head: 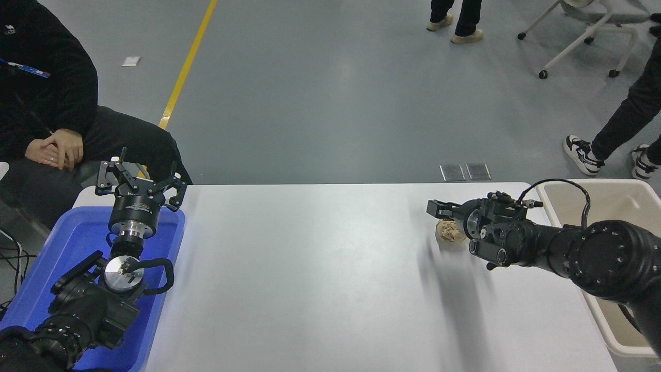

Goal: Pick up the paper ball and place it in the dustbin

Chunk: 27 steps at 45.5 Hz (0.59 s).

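The paper ball [448,232], a crumpled tan wad, lies on the white table [310,268] at the right. My right gripper [439,221] has come down low over the table and is open. It is not yet down at the ball, with one finger [437,208] above the ball's far side, and its body hides the ball's right part. The dustbin [614,199], a cream tub with a rolled rim, stands off the table's right edge, partly behind my right arm. My left gripper [139,178] is open and parked above the blue tray at lower left.
A blue tray [62,248] sits at the table's left end under my left arm. A person in black sits at the far left, hands folded [54,149]. Another person's legs and shoes [583,152] stand behind the dustbin. A wheeled chair is at top right.
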Tool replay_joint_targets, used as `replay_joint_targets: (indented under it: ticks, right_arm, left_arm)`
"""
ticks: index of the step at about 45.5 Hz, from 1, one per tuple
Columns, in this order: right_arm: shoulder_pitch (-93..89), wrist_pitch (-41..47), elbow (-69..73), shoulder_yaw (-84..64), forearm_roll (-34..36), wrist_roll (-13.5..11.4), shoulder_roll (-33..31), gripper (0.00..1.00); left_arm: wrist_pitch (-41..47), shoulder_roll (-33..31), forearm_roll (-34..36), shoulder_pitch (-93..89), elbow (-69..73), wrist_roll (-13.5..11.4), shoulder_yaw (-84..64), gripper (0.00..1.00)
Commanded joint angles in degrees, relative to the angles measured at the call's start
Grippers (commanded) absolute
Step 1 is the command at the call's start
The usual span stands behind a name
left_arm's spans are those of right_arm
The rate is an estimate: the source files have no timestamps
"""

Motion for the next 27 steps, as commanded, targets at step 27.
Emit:
replay_joint_targets:
  ticks: [27]
  right_arm:
    - [-6.34,-0.38,-5.3,0.47,-4.33,-0.01,1.56,0.99]
  left_arm:
    - [0.06,0.0,0.0,0.0,-0.02,0.0,0.0,0.99]
